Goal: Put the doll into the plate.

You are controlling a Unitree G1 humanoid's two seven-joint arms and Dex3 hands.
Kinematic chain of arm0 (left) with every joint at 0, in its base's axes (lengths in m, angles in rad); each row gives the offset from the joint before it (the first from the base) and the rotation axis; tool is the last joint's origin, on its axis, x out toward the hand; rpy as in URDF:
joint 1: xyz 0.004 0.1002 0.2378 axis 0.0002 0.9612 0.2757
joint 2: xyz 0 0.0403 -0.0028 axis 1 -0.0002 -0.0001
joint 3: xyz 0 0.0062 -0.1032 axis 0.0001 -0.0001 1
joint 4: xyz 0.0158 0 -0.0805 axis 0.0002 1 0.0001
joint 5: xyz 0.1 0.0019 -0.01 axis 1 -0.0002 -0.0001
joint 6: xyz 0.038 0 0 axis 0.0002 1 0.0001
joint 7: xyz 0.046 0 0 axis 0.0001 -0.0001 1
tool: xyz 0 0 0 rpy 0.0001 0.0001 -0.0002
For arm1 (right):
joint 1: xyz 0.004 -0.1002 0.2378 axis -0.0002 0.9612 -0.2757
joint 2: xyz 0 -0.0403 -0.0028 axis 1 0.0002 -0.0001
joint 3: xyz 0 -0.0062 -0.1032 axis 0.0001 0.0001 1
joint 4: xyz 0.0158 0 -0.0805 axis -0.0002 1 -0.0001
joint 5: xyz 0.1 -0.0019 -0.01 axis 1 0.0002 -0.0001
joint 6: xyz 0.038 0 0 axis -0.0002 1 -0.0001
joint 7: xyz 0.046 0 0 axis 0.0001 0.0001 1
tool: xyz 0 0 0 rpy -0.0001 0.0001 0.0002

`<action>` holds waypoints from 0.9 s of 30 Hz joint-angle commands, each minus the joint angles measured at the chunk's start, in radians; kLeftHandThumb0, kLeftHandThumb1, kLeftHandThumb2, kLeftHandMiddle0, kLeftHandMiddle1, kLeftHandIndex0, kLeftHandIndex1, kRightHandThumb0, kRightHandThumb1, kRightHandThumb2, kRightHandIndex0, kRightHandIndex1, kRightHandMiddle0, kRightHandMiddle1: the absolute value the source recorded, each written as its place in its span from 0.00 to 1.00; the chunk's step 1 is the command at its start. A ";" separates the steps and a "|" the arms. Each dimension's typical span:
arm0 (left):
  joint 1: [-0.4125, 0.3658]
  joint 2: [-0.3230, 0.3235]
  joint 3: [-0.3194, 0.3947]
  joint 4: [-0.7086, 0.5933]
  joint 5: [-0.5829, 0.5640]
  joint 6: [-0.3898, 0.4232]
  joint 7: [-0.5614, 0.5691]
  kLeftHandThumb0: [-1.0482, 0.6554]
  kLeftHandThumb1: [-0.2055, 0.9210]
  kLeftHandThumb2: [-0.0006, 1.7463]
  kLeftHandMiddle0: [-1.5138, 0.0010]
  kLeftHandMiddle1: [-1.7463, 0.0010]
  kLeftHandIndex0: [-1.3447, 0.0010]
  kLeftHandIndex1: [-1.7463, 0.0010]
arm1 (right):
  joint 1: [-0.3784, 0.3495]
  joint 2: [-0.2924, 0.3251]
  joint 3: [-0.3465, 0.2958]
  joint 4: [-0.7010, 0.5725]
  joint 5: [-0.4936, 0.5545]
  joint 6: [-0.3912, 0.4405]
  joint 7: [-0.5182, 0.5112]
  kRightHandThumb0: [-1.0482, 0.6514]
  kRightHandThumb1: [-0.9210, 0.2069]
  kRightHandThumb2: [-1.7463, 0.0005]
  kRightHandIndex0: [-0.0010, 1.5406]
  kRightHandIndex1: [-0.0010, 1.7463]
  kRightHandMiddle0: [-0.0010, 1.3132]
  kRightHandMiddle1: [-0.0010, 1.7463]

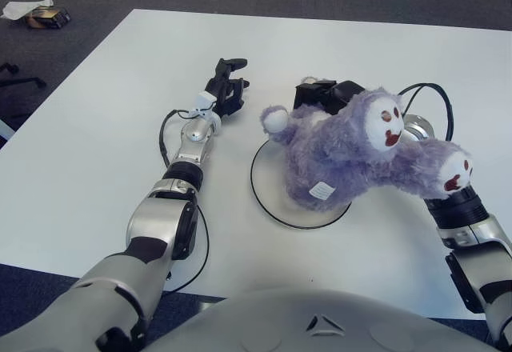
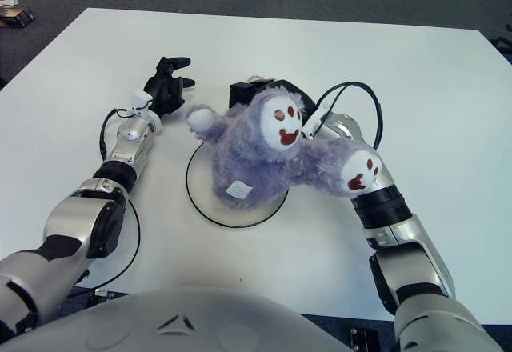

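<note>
The doll [image 1: 344,148] is a purple plush with white paws. It leans over the white, black-rimmed plate [image 1: 272,196], its lower body down on the plate's right half. My right hand [image 1: 320,94] shows behind the doll's back with black fingers curled into the fur; the doll hides most of the hand. One doll leg drapes over my right forearm [image 1: 456,204]. My left hand [image 1: 226,82] shows to the left of the plate and the doll, fingers loosely spread and holding nothing.
The white table [image 1: 96,152] ends near my body and at the left, with dark carpet beyond. A small object [image 1: 36,12] lies on the floor at far left. Black cables [image 1: 424,92] loop off both wrists.
</note>
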 commanded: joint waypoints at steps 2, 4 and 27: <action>-0.022 -0.001 0.000 -0.011 -0.003 0.013 0.008 0.24 1.00 0.44 0.87 0.32 1.00 0.36 | 0.006 -0.027 -0.007 -0.008 -0.052 -0.075 -0.043 0.62 0.76 0.08 0.51 0.99 0.44 1.00; -0.021 -0.002 -0.001 -0.012 -0.002 0.015 0.008 0.24 1.00 0.44 0.88 0.32 1.00 0.37 | 0.010 -0.032 -0.008 -0.010 -0.059 -0.094 -0.048 0.62 0.76 0.08 0.51 0.99 0.44 1.00; -0.015 -0.009 -0.006 -0.035 -0.004 0.055 0.005 0.28 0.90 0.47 0.89 0.34 1.00 0.37 | -0.012 -0.089 -0.012 -0.009 0.134 -0.146 0.163 0.53 0.33 0.47 0.19 0.99 0.36 0.89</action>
